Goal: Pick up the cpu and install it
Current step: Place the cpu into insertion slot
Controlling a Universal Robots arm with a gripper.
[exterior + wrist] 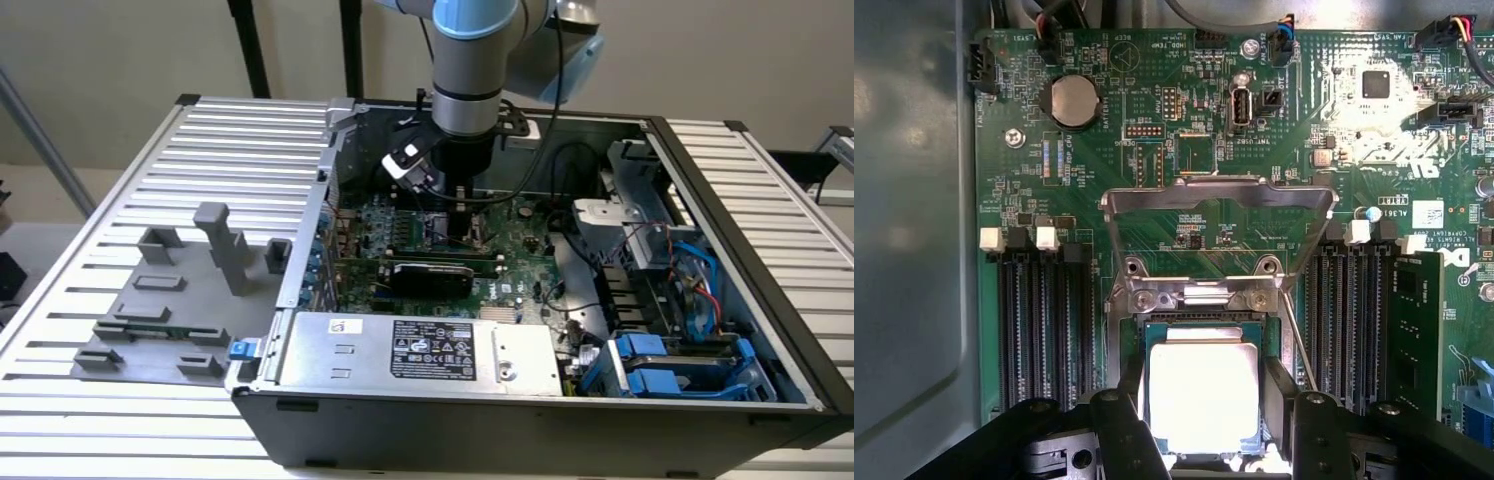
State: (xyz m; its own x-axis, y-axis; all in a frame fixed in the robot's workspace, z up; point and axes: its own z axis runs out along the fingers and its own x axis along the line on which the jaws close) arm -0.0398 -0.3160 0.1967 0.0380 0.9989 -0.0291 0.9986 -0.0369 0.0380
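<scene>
cpu [1204, 395] tight between end effector [1204, 402] jaws

The arm [467, 85] is a silver-grey tube with pale blue joint caps [478, 14] and a black wrist [465, 165]; its black fingers [1122, 425] carry round screws [1104, 396].

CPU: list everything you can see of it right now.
The cpu is a small flat square chip, with a pale silver-white metal top glaring bright and a thin green board edge around it. It lies level at the open socket on the motherboard, with the metal load frame hinged up beside it. The gripper is closed on it, black fingers against two opposite edges.
</scene>
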